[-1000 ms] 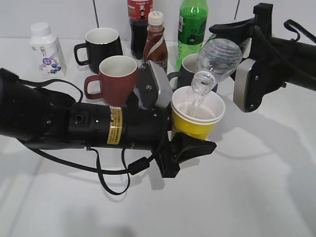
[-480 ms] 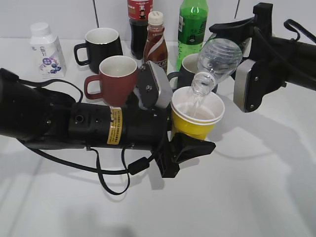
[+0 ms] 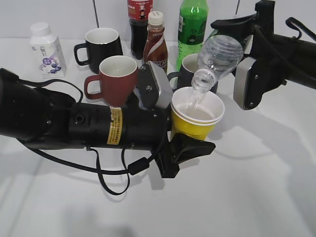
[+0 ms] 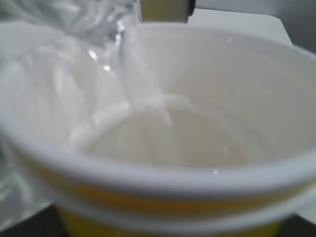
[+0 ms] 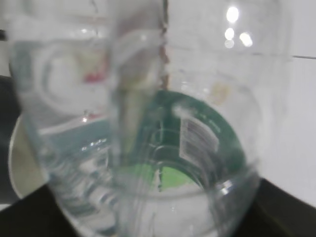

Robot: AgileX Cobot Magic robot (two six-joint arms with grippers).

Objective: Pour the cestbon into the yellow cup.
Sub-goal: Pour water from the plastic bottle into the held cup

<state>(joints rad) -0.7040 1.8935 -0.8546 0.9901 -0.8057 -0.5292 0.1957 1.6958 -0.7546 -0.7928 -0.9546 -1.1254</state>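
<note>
**Crowded behind, open in front**

Behind the yellow cup (image 3: 197, 117), a red mug (image 3: 116, 79), two dark mugs (image 3: 101, 45), a brown bottle (image 3: 155, 43) and a green bottle (image 3: 192, 25) block passage. The front and right of the desk (image 3: 256, 187) lie open.

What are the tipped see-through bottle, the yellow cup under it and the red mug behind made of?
The bottle looks like thin clear plastic: see-through, ribbed, with bright glints. The yellow cup seems to be matte paper, two stacked, with a rolled white rim and white inside. The red mug is probably glazed ceramic: thick wall, glossy sheen, white interior.
</note>
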